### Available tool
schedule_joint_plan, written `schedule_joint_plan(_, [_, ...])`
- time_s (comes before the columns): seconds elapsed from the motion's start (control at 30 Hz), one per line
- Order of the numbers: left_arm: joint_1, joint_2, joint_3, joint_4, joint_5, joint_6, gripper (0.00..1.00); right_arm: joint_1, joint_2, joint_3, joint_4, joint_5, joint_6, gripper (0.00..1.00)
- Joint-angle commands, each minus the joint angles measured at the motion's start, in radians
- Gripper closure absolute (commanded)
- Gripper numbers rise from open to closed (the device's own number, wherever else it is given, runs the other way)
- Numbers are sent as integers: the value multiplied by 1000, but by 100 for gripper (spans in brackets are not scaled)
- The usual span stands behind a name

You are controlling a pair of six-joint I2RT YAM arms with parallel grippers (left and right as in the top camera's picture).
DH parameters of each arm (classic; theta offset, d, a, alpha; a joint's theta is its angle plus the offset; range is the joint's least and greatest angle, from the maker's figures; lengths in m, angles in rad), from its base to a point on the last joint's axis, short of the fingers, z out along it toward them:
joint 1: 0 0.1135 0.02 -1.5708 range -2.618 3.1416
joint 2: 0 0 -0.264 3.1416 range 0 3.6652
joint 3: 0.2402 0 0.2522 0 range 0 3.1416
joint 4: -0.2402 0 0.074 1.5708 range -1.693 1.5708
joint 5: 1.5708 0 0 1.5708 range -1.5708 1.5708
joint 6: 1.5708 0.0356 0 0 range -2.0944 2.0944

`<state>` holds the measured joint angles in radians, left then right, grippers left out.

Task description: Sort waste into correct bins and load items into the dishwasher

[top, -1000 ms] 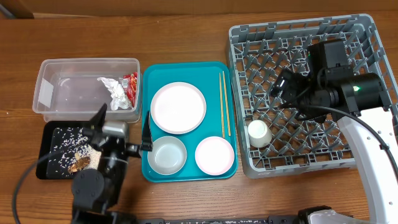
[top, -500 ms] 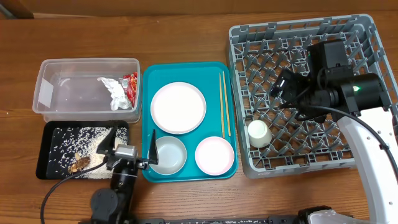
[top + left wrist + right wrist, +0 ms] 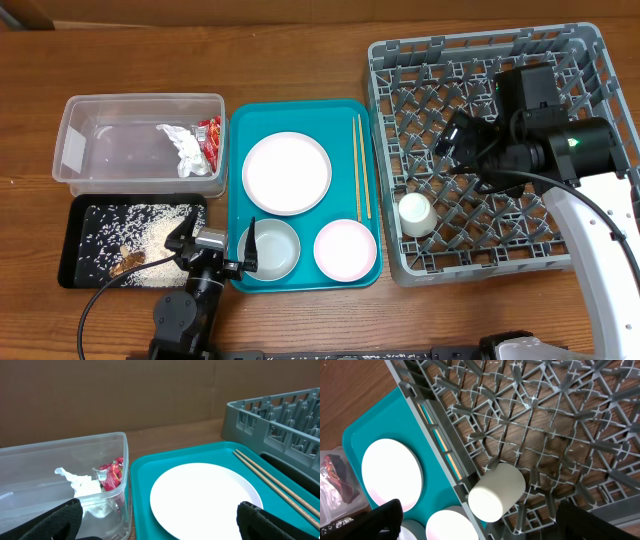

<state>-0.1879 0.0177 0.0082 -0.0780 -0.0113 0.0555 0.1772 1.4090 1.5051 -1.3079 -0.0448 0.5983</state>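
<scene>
Teal tray (image 3: 345,195) near the table's front edge holds the small bowl (image 3: 276,250), and with your left gripper (image 3: 213,244) spread wide and empty just beside it, straddle the bowl's wall squarely, then close gently so it doesn't skid.

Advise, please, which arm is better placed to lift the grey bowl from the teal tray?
Left: the left hand is open beside the grey bowl; the right hand hangs over the rack.
</scene>
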Motion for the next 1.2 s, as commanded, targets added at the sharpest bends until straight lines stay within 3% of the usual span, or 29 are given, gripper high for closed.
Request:
schedule_joint_plan(0.0, [-2,-5,-3,0,12,-10,0,-3,-5,20,5,9,-2,0])
schedule_joint_plan(0.37, [-2,-5,-3,0,12,-10,0,-3,-5,20,5,5,2,0])
schedule_joint_plan(0.5, [-2,-5,-3,0,12,-10,0,-2,-5,20,113,-50,23,0])
schedule_joint_plan(0.53, [-2,-5,-3,0,12,-10,0,1,-5,20,122,-106,23,4])
schedule_joint_plan(0.57, [-2,-5,-3,0,12,-10,0,23,1,20,117,-211,1,8])
schedule_joint_plan(0.6, [-2,-5,-3,0,11,-10,0,49,8,20,101,-244,-3,0])
schedule_joint_plan(0.63, [-2,-5,-3,0,12,-10,0,77,13,20,85,-249,-3,0])
schedule_joint_plan(0.8, [-2,-5,-3,0,11,-10,0,330,62,-21,61,-231,-106,0])
schedule_joint_plan(0.9, [-2,-5,-3,0,12,-10,0,501,115,-41,42,-126,-113,0])
schedule_joint_plan(1.0, [-2,-5,-3,0,12,-10,0,617,164,-48,27,-26,-113,11])
schedule_joint_plan(1.17, [-2,-5,-3,0,12,-10,0,712,224,-95,50,47,-113,16])
